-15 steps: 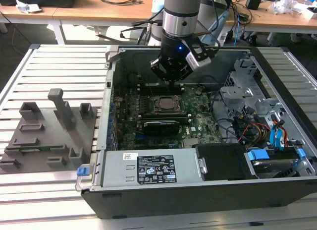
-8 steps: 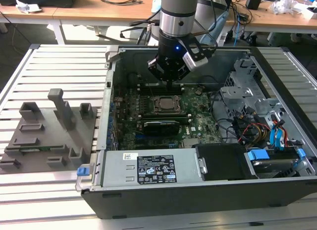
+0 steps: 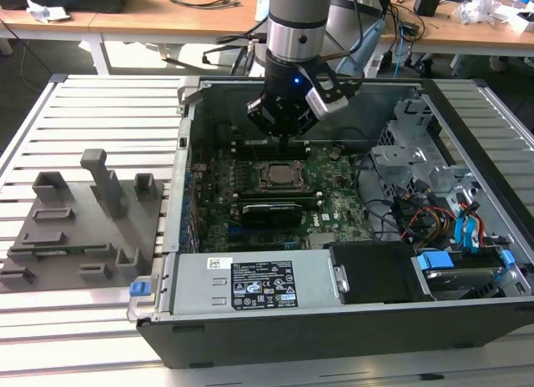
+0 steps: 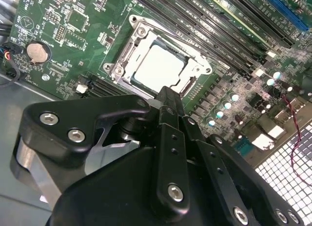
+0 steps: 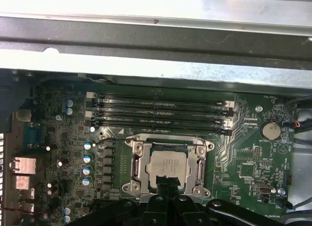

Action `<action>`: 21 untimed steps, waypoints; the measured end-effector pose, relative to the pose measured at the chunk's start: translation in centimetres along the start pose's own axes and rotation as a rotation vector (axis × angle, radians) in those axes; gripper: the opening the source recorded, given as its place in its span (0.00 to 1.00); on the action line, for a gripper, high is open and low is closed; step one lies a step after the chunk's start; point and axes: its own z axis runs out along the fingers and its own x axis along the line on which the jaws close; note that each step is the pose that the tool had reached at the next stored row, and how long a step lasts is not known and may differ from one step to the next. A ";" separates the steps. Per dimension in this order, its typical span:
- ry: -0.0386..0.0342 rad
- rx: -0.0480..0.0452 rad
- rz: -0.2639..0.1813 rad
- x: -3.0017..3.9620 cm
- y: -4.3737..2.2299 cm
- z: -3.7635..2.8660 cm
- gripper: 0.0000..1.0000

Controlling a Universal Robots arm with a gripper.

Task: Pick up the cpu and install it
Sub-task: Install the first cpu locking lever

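Second wrist view | cpu (image 4: pixel 159 65) seated in socket (image 4: pixel 127 49) | gripper (image 4: pixel 168 97) above

Open computer case (image 3: pixel 467 320) lying on its side on a slatted metal table (image 3: pixel 100 95).
Green motherboard (image 3: pixel 334 205) on the case floor, bearing:
- metal socket frame (image 4: pixel 127 54), near the board's middle;
- row of long memory slots (image 5: pixel 158 114), just beside the socket frame;
- round coin battery (image 4: pixel 38 51), near a board edge;
- small cylindrical capacitors (image 5: pixel 87 158), in a line beside the frame.
Power supply (image 3: pixel 250 288) with a white label, along the case's near wall in the exterior view.
Drive cage (image 3: pixel 409 145) and coloured cables (image 3: pixel 434 220), at the exterior view's right.
Grey plastic tray (image 3: pixel 79 228) with upright blocks, on the table at the exterior view's left, apart from the case.
Wooden desks (image 3: pixel 167 20) behind.
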 end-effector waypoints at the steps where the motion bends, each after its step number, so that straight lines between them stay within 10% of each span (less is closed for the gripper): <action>1: 0.0000 0.0000 0.000 0.22 0.01 0.00 0.11; 21: 0.0000 0.0001 0.000 4.87 1.34 -0.02 0.11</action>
